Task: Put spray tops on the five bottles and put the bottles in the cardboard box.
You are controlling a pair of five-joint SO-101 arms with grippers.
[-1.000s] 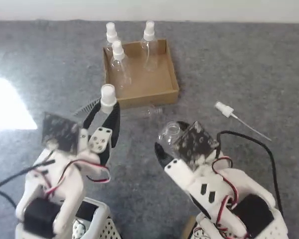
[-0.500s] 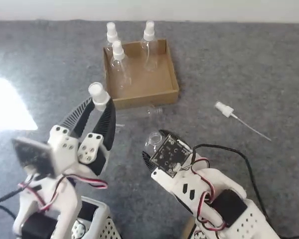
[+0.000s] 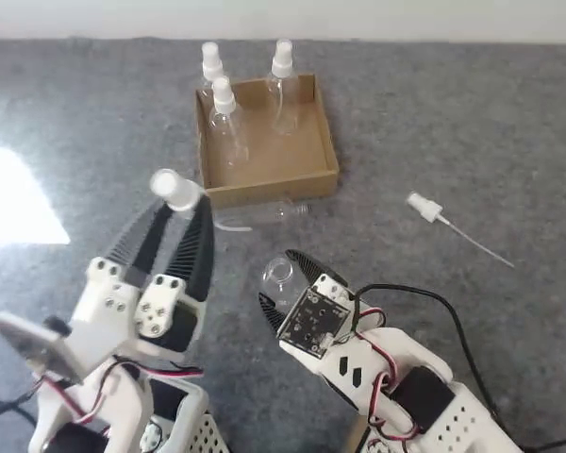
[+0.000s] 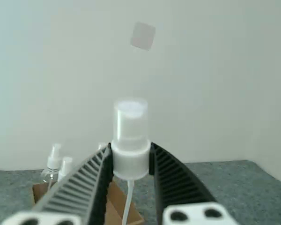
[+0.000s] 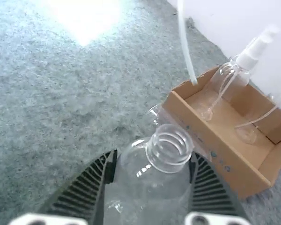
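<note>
Spray top [image 4: 130, 140] pinched by left end effector [image 3: 181, 203]; right end effector [image 5: 153, 164] grips bottle [image 5: 170, 143], base hidden.

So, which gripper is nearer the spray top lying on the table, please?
Right. The right gripper, holding a bottle, is nearer the loose spray top; the left gripper sits farther off, past it.

Five bottles [image 3: 228, 123], five tops [image 3: 423, 205], one box [image 3: 274, 179]

A small robotics bench, I'd say: a left arm [image 3: 108, 326] and a right arm [image 3: 387, 373] with loose red and black wires [image 3: 424, 293] stand on a grey felt-topped table [image 3: 472, 123] against a bare white wall [image 4: 61, 70].
</note>
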